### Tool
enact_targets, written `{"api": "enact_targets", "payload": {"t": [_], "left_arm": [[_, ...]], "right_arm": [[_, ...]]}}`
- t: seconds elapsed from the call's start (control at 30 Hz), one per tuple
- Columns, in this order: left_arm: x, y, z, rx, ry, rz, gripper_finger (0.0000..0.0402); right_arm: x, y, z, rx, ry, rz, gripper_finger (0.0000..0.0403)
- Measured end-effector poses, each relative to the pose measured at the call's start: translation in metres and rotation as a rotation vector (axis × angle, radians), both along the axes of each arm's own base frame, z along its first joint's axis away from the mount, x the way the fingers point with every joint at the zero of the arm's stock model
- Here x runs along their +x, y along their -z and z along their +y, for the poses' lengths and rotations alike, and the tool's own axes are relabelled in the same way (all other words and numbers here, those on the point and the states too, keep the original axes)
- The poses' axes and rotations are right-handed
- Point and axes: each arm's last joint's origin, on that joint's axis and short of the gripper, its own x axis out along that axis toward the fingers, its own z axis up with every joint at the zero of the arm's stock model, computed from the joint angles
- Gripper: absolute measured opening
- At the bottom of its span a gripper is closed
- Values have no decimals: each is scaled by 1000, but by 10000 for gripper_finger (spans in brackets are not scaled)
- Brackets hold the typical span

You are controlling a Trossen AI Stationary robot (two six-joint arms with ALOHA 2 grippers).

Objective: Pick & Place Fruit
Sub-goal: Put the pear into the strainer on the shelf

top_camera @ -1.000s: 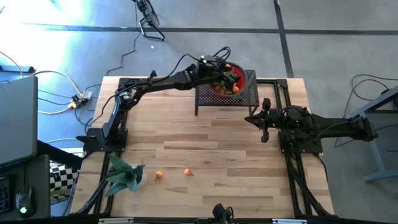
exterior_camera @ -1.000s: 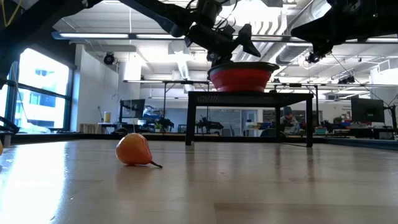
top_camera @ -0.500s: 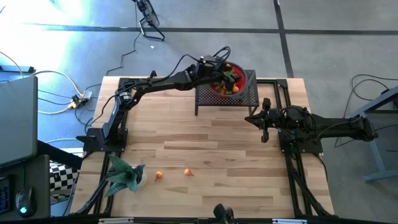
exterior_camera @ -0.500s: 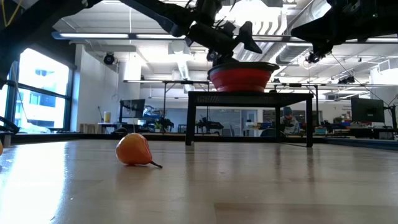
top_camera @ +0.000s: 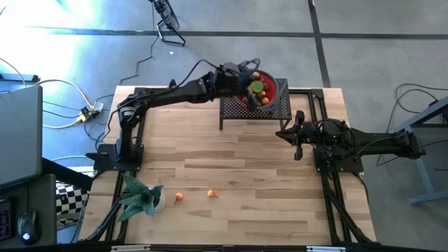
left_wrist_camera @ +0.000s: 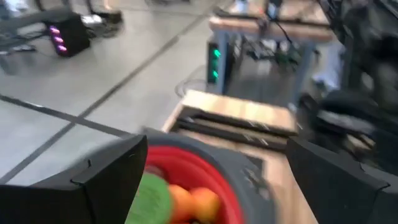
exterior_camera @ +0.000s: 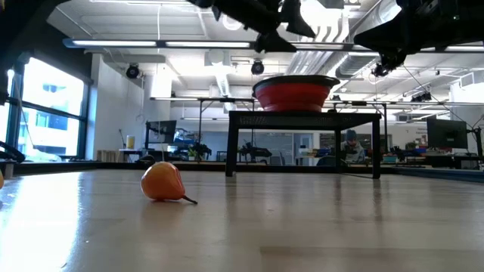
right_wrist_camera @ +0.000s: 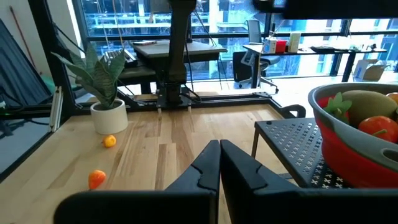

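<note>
Left tool (top_camera: 246, 78), fingers apart and empty, hovers over red bowl (top_camera: 243, 100) holding maybe six fruit (top_camera: 259, 87); two oranges (top_camera: 179, 197) lie on surface (top_camera: 238, 168) well away; right tool (top_camera: 297, 150) closed, beside rack (top_camera: 280, 108).

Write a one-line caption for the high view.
Open left claw above the red bowl of fruit; shut right claw waits.

The left hand (top_camera: 246, 79) has risen from just above the red bowl (exterior_camera: 293, 92) to well clear of it. With the arm lifted away, a green lime (top_camera: 258, 87) now shows on the pile of fruit.
</note>
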Motion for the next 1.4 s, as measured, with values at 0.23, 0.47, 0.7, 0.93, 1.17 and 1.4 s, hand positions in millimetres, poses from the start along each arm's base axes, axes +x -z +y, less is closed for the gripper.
{"api": "enact_targets", "payload": {"t": [0.23, 0.47, 0.7, 0.93, 1.17, 1.4], "left_arm": [[0, -10, -53, 55, 128, 75, 377], [-19, -40, -107, 181, 262, 73, 377], [-61, -52, -120, 101, 95, 250, 377], [-69, -36, -152, 111, 31, 363, 377], [-70, -12, -202, 297, 128, 438, 377], [-81, 12, -230, 328, 253, 476, 377]], "right_arm": [[0, 0, 0, 9, -2, 1, 5], [0, 1, 1, 12, -27, 12, 5], [0, 1, 2, 14, -54, 12, 5], [0, 1, 2, 13, -55, 14, 5], [0, 1, 2, 36, -51, 12, 5], [0, 1, 2, 38, -51, 12, 5]]}}
